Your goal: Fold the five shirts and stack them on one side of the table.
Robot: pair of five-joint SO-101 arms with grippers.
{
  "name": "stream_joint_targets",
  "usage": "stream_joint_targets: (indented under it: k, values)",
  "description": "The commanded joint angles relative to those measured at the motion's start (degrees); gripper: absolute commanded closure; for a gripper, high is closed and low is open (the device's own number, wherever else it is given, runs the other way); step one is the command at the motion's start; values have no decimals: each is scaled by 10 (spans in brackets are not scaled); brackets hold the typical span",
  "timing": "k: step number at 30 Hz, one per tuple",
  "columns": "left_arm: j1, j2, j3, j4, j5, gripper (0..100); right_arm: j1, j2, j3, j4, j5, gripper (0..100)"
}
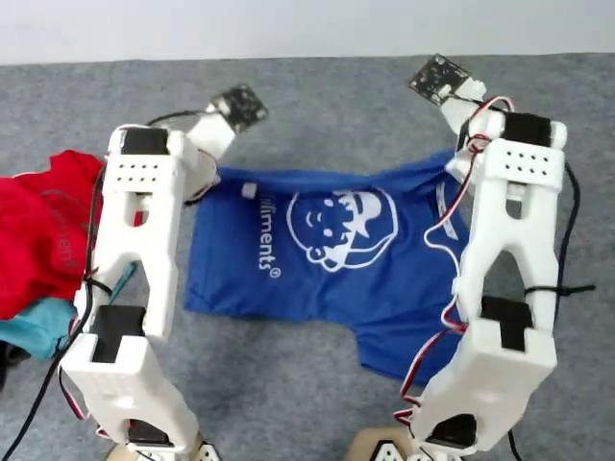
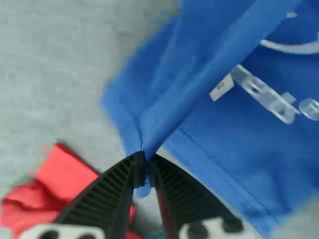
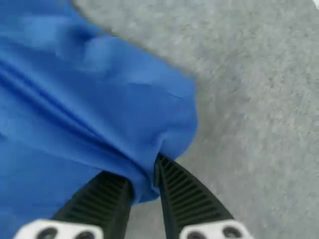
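Observation:
A blue shirt with a white cartoon print lies spread on the grey table between the two arms. My left gripper is shut on a pinched corner of the blue shirt, at its far left edge in the high view. My right gripper is shut on a fold of the blue shirt at its far right edge. In the high view the left arm and right arm reach along each side of the shirt. A red shirt lies bunched at the left.
A teal garment lies under the red shirt at the table's left edge. A red cloth shows beside the left gripper's fingers. Grey table lies bare in front of the blue shirt and beyond it.

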Motion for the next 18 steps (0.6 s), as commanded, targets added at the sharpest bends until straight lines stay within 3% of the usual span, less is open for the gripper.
stream_joint_targets:
  k: [1,8,12,18]
  values:
    - [11,-13,-27,57,-15,994,-4,-63,-33,86,9,989]
    - [9,-13,-25,116,-29,994,-5,-112,-30,233,2,989]
    - [9,-13,-25,137,-35,994,-1,-156,27,236,-11,989]
    - [8,-12,-23,163,-56,994,-3,-267,232,231,-11,989]
